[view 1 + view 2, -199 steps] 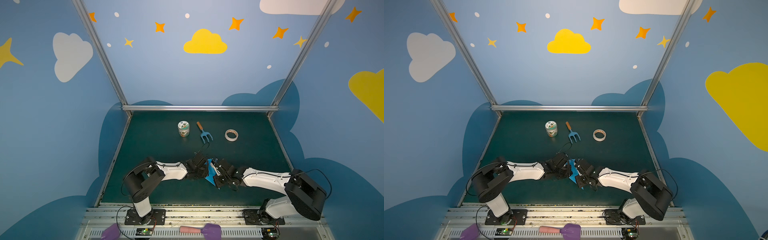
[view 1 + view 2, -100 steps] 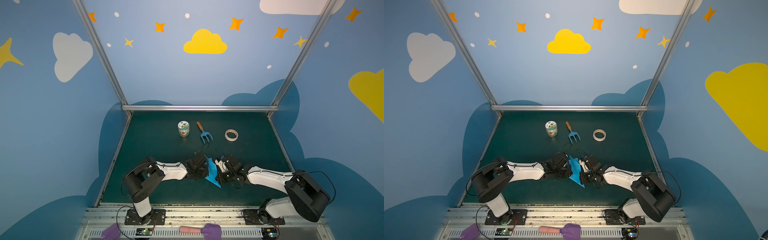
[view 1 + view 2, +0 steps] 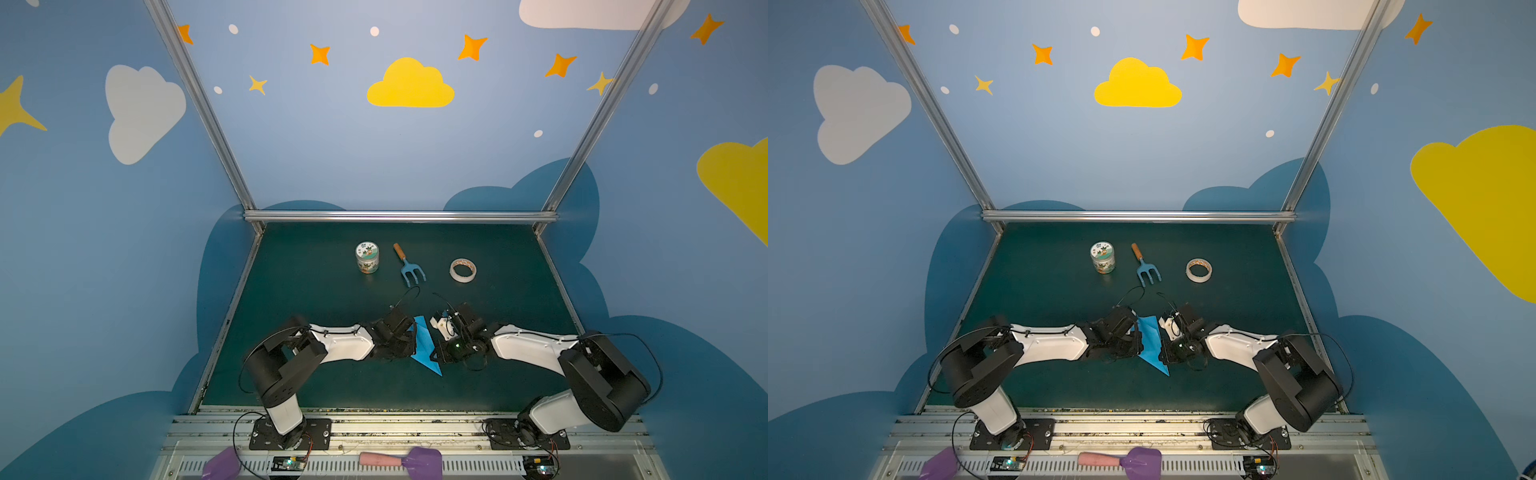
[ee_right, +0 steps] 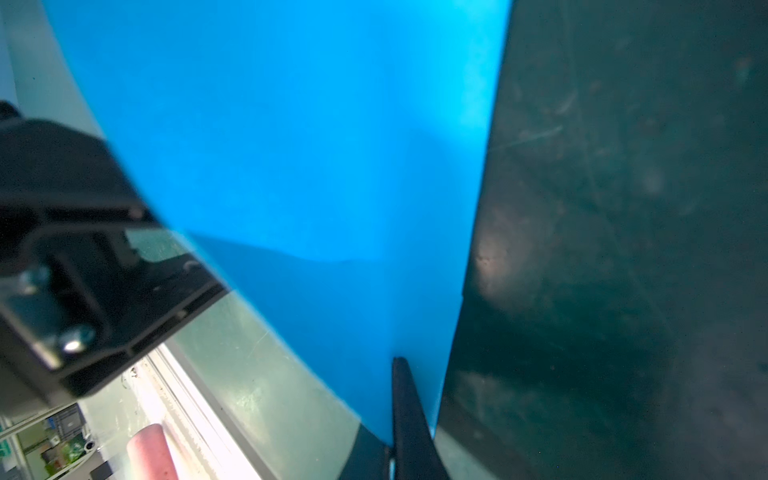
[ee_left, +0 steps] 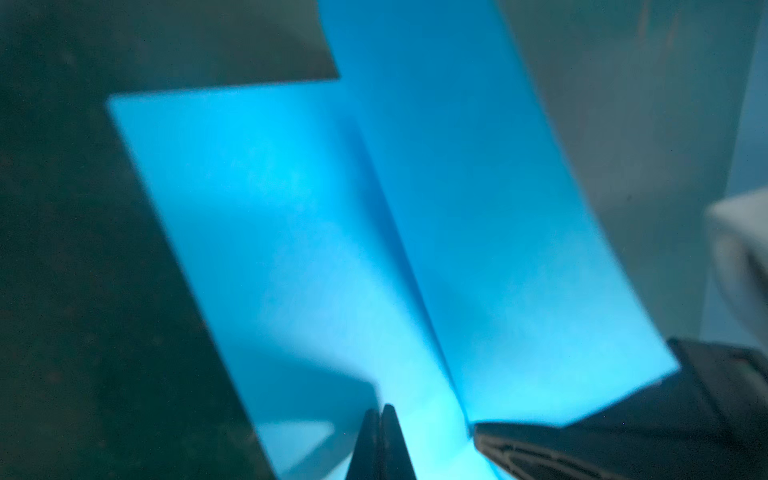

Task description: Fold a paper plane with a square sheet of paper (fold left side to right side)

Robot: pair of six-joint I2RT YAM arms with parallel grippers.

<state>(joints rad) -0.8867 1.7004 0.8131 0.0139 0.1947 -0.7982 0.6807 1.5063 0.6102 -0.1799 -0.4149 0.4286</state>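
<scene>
The sky-blue square sheet of paper (image 3: 424,345) (image 3: 1150,340) lies on the green mat between both arms, folded into a narrow pointed paper plane shape with its tip toward the front. My left gripper (image 3: 411,337) (image 3: 1136,338) is at its left edge. In the left wrist view its tips (image 5: 380,411) are shut together and rest over the paper (image 5: 291,249), which shows a centre crease. My right gripper (image 3: 436,355) (image 3: 1163,353) is at the right edge. In the right wrist view it (image 4: 397,368) is shut on the paper (image 4: 311,145): one finger is in front and the other is behind.
Toward the back of the mat stand a small jar (image 3: 367,257), a blue fork with a wooden handle (image 3: 409,266) and a tape roll (image 3: 463,270). Purple scoops (image 3: 419,461) lie on the front rail. Metal frame posts bound the mat's sides.
My right gripper has swung from over the paper's front part to its right edge, uncovering the pointed tip. The left arm has stayed in place.
</scene>
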